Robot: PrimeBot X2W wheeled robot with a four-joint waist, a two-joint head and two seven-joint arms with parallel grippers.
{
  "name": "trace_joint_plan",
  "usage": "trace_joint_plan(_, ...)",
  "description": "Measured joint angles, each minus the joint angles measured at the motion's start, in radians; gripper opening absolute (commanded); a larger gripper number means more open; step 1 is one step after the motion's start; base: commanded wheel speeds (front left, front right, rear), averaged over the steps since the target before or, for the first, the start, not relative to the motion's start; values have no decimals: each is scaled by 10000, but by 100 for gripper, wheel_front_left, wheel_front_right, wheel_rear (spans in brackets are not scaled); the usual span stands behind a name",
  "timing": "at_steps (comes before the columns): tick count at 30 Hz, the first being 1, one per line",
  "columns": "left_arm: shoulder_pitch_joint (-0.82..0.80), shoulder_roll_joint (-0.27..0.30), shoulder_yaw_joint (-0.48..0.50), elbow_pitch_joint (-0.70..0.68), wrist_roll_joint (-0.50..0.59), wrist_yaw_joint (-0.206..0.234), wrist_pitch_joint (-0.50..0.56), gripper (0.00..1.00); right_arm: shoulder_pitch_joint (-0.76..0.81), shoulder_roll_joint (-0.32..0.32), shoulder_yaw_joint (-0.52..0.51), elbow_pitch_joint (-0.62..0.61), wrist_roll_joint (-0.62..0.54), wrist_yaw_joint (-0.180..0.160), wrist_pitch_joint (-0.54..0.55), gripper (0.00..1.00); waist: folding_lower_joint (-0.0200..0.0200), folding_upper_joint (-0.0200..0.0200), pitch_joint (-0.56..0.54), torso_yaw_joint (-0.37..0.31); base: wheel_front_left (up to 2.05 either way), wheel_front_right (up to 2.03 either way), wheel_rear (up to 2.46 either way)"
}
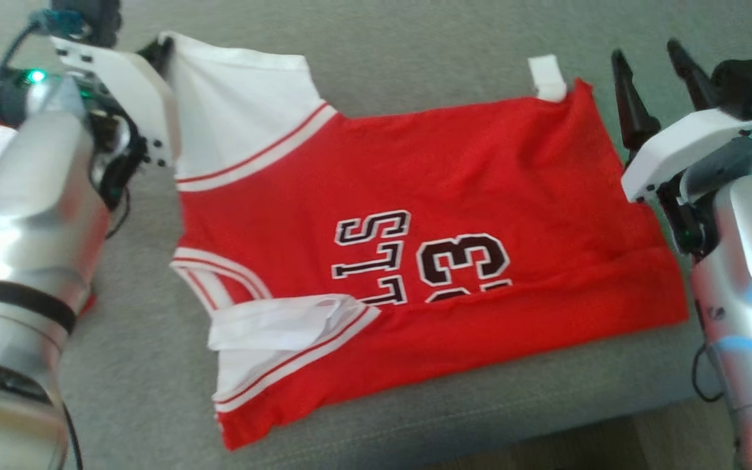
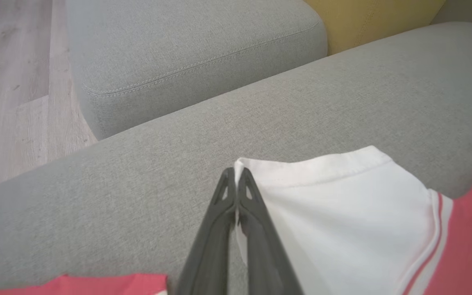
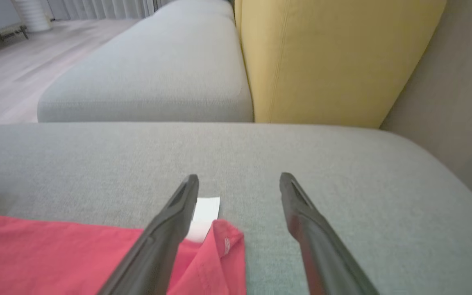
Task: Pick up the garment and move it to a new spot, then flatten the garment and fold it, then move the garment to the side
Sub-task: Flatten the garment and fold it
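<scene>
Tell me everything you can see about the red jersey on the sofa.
The jersey is thin red cloth with white sleeves edged in red-and-white stripes, and dark white-outlined characters on its front. It lies spread, lightly creased, on the grey sofa cushion, its near edge folded up over the lower part of the print. A white label sticks out at its far right corner. The left gripper is shut on the far sleeve's corner; the right gripper stands open at the label corner, gripping nothing.

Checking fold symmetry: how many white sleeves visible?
2. Far sleeve at the jersey's far-left corner, pinched in the left claw; near sleeve at its near-left edge, folded over.
</scene>
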Motion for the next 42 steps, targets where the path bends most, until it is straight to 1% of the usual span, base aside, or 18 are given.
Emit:
trace_joint_plan(7, 469, -94, -663, -825, -408, 2, -42, 0, -760, -556, 491, 1517, 775, 0, 1045, 100, 0, 0, -262, 768, 0, 0, 0)
trace_joint_plan(10, 468, -94, -926, -1214, -548, 2, -44, 0, -1091, -686, 732, 2130, 832, 0, 1244, 100, 0, 0, -194, 980, 0, 0, 0)
trace_joint_plan(13, 466, -102, -1133, -1450, -619, 2, -42, 0, -1406, -686, 926, 2652, 1045, 0, 1340, 100, 0, 0, -49, 1089, 0, 0, 0)
trace_joint_plan(18, 459, -98, -1210, -1567, -713, 2, -27, 0, -1814, -794, 1331, 3601, 871, 0, 1519, 100, 0, 0, 114, 1149, 0, 0, 0)
trace_joint_plan(22, 392, -92, -1239, -1567, -721, 2, -29, 0, -1953, -961, 1229, 4435, 518, 0, 1584, 100, 0, 0, 158, 1114, 0, 0, 0)
trace_joint_plan(25, 380, -84, -1264, -1567, -763, 2, -29, 0, -1999, -955, 1120, 4905, 274, 0, 1572, 100, 0, 0, 162, 1070, 0, 0, 0)
trace_joint_plan(32, 374, -65, -1333, -1538, -857, 2, -29, 0, -2383, -809, 1108, 5287, 194, 0, 1244, 100, 0, 0, 223, 1034, 0, 0, 0)
trace_joint_plan(40, 255, -84, -1467, -1494, -882, 2, -77, 0, -2570, -773, 1645, 5549, 226, 0, 1058, 100, 0, 0, 419, 1135, 0, 0, 0)
trace_joint_plan(41, 198, -92, -1476, -1476, -882, 2, -77, 0, -2611, -780, 1703, 5605, 280, 0, 1060, 97, 0, 0, 439, 1150, 0, 0, 0)
trace_joint_plan(42, 145, -94, -1476, -1467, -882, 2, -86, 0, -2687, -782, 1789, 5666, 359, 0, 1076, 0, 0, 0, 457, 1162, 0, 0, 0)
